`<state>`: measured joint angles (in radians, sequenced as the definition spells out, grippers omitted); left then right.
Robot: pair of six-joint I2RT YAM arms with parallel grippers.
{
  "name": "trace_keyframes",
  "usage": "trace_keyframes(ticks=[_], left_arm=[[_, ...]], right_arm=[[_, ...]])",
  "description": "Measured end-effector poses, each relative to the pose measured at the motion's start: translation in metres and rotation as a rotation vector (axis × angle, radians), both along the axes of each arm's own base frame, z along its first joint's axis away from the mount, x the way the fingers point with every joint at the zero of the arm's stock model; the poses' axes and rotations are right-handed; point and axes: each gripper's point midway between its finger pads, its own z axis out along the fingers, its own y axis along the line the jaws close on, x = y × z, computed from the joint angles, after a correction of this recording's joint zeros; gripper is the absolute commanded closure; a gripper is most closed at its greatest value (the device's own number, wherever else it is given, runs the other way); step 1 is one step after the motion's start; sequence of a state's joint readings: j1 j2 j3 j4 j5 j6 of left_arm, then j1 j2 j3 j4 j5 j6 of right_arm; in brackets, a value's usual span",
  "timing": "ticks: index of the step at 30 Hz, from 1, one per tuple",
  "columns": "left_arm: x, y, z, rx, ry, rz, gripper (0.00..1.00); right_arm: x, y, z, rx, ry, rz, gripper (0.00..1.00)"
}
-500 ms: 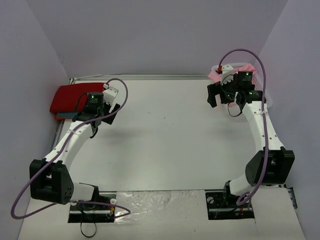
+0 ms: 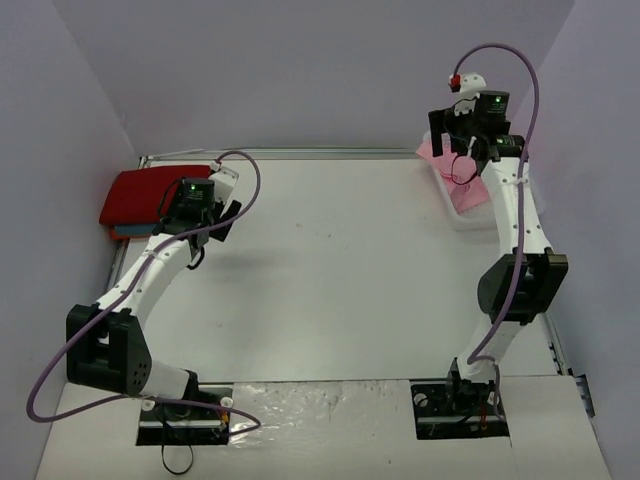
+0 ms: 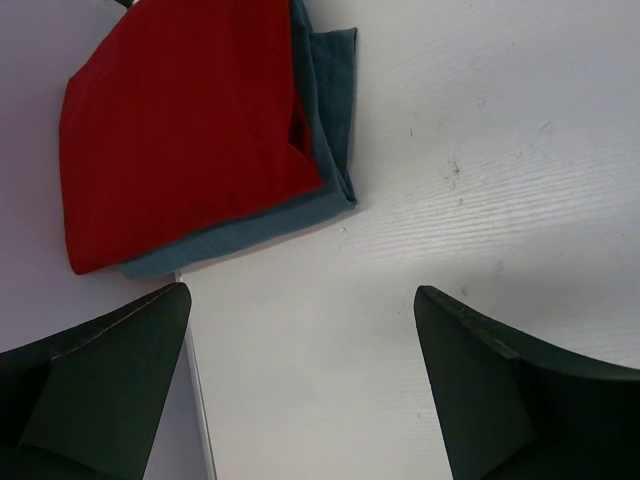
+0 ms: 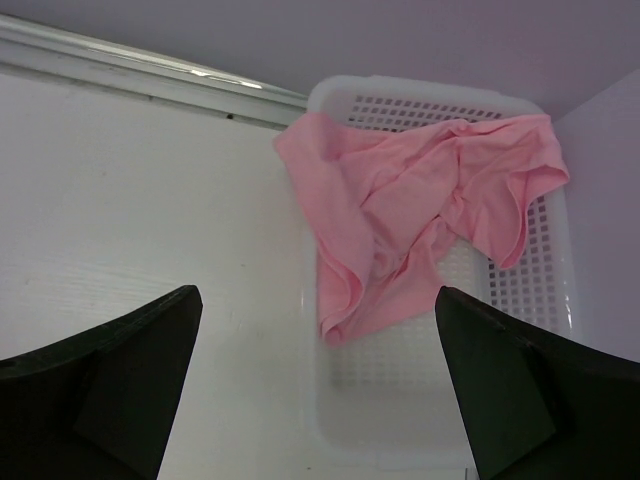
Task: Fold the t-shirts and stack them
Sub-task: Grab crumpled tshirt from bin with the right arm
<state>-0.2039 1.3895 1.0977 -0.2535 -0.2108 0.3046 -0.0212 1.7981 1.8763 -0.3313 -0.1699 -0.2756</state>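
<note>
So, both grippers are wide open with nothing in them. The left gripper hovers over the bare white table, just beside the folded stack at the far left corner, and neither finger touches cloth. That stack is the red t-shirt lying flat on top of the teal-blue t-shirt. The red one covers most of it, so the teal only peeks out as a strip along two edges and at one corner. Both look like tidy folded rectangles, though the top external view shows little more than the red with a sliver of teal under it. Over on the far right, the right arm is stretched up tall and the right gripper hangs above the white mesh basket, fingers spread apart with the basket showing between them. The pink t-shirt isn't folded at all. It's a crumpled heap lying in the far part of the basket, with one part draped over the rim on the table side and another bunched against the opposite wall. The near part of the basket shows bare mesh. The pink shirt sits well apart from the red and teal pile, at the opposite far corner of the table.
</note>
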Motion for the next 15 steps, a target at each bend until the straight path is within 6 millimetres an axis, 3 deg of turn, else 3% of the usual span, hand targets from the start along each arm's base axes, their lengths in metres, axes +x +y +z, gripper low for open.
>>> trace_keyframes(ticks=[2,5,9,15], left_arm=[[0.001,0.0,-0.004,0.009,0.005,0.004,0.06],[0.0,0.002,-0.006,0.015,-0.011,0.014,0.06],[-0.002,0.005,-0.007,0.025,-0.02,0.021,0.06],[-0.004,0.005,-0.015,0.03,-0.011,0.021,0.06]], right_arm=[[0.017,-0.01,-0.007,-0.016,-0.001,-0.061,0.0],[0.035,-0.027,-0.034,-0.053,0.025,-0.152,0.0],[0.047,-0.046,-0.074,-0.102,0.085,-0.234,0.0],[0.056,-0.063,-0.102,-0.14,0.108,-0.303,0.01]])
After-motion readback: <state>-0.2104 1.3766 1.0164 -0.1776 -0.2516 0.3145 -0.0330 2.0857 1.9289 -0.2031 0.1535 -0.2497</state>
